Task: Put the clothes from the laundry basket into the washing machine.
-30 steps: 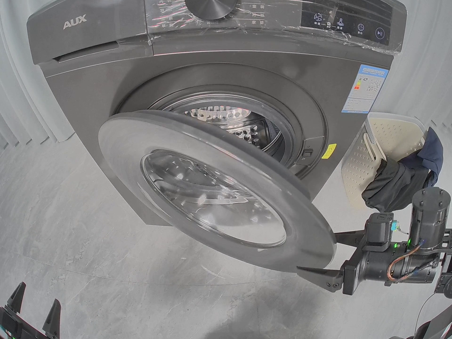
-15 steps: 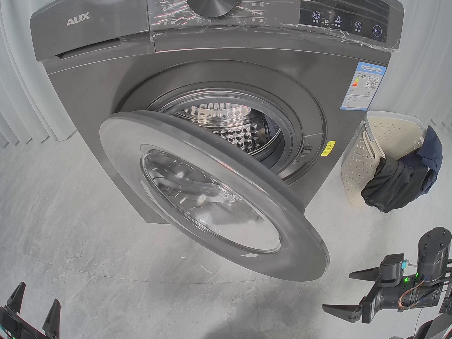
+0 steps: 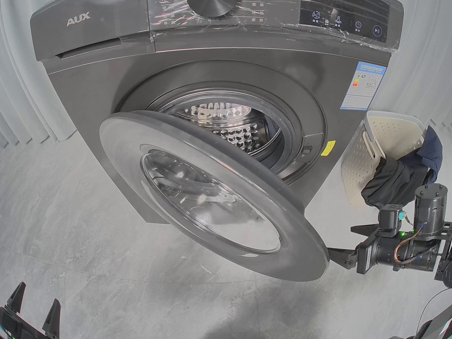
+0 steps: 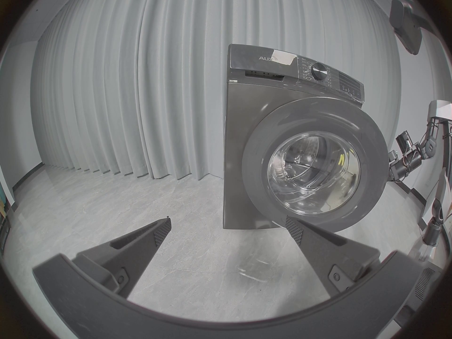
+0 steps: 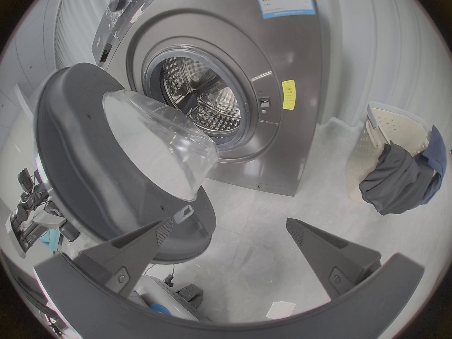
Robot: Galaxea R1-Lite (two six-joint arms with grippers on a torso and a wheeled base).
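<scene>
The grey washing machine (image 3: 94, 81) stands with its round door (image 3: 117, 137) swung wide toward me, and the steel drum (image 3: 226, 123) shows behind it. To the right, a cream laundry basket (image 3: 391, 133) leans by the machine, with dark grey and navy clothes (image 3: 395, 184) draped over its front. My right gripper (image 3: 343, 242) is open, level with the door's lower right rim and just below the clothes; I cannot tell if a fingertip touches the rim. In the right wrist view it (image 5: 228, 224) faces the door (image 5: 84, 165), drum (image 5: 202, 95) and clothes (image 5: 400, 180). My left gripper (image 3: 33, 307) is open, low and far left.
Pale curtains (image 4: 117, 95) hang behind and beside the washing machine (image 4: 245, 142). Open grey floor (image 3: 94, 241) lies left of and in front of the door. A small white scrap (image 5: 281, 309) lies on the floor near the right arm.
My right gripper dropped down and back from the door's edge, then rose and came left to the rim again. The left gripper has not moved.
</scene>
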